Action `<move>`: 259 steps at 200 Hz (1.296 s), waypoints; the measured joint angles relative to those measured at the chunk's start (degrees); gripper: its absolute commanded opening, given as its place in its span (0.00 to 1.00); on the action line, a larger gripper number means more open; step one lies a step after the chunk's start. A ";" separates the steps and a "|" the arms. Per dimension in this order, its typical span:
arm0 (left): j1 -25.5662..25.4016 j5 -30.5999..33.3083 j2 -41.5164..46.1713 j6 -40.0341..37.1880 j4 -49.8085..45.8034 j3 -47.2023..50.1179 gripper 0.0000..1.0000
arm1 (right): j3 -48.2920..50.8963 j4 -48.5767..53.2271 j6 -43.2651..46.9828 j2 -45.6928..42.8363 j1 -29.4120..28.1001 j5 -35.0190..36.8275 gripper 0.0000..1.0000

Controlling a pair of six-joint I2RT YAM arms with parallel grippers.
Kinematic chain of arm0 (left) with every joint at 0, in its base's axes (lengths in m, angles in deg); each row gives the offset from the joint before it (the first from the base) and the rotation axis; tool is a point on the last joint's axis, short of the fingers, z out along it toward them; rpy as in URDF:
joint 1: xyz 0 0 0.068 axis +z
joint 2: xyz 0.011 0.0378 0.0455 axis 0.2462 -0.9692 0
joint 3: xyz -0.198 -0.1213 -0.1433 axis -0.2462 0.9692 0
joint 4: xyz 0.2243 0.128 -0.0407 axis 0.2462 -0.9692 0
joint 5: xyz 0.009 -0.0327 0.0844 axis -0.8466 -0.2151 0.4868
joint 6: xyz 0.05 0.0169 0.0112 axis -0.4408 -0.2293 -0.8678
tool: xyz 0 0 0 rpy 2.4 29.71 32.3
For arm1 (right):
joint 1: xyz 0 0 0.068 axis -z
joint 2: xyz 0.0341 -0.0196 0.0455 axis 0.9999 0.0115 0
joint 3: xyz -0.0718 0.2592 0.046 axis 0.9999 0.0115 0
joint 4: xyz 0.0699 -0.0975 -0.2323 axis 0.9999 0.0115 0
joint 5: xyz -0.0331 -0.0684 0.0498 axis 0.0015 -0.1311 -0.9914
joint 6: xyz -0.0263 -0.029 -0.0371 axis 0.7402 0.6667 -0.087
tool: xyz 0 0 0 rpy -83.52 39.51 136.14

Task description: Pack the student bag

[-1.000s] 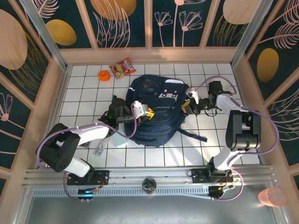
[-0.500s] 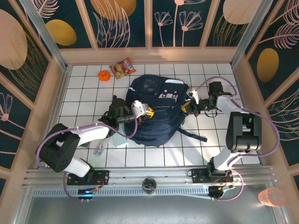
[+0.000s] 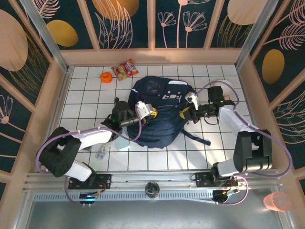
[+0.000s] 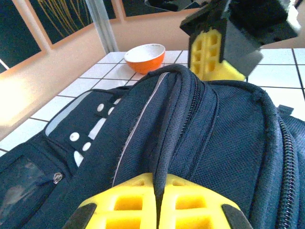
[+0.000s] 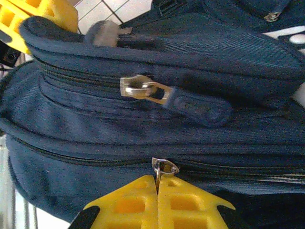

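The student bag, dark navy with thin light stripes, lies flat in the middle of the tiled table. My left gripper sits over its middle, its yellow fingers shut on a dark fabric fold of the bag. My right gripper is at the bag's right side. Its fingers are shut on a small metal zipper pull on a closed zipper line. A second zipper pull with a navy fabric tab lies one zipper line above it.
An orange object and a red snack packet lie at the back left. A clear bottle and a pale box rest by my left arm. A loose strap trails right of the bag. Wooden walls ring the table.
My right arm has shifted left and slightly down against the bag's side, and its jaws have closed on the zipper pull. The left gripper holds its place on the fold.
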 measured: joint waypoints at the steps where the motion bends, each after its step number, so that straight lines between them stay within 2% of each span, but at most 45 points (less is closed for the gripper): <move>1: -0.02 0.09 0.00 0.00 -0.02 -0.02 0.00 | 0.09 0.00 -0.28 -0.17 -0.11 0.04 0.00; 68: -1.75 5.25 -0.76 0.33 -0.68 -1.73 0.00 | 6.73 -5.95 -13.42 -10.23 -5.88 0.57 0.00; 115: -2.99 7.28 -2.10 1.84 -0.79 -3.08 0.00 | 10.40 -11.78 -23.67 -16.35 -10.91 3.45 0.00; 185: -3.72 8.20 -3.23 4.35 -0.81 -3.78 0.00 | 12.39 -18.32 -35.23 -17.20 -19.30 11.21 0.00; 259: -3.82 8.46 -3.54 7.08 -0.28 -3.78 0.00 | 14.32 -23.76 -46.01 -17.18 -22.99 16.06 0.00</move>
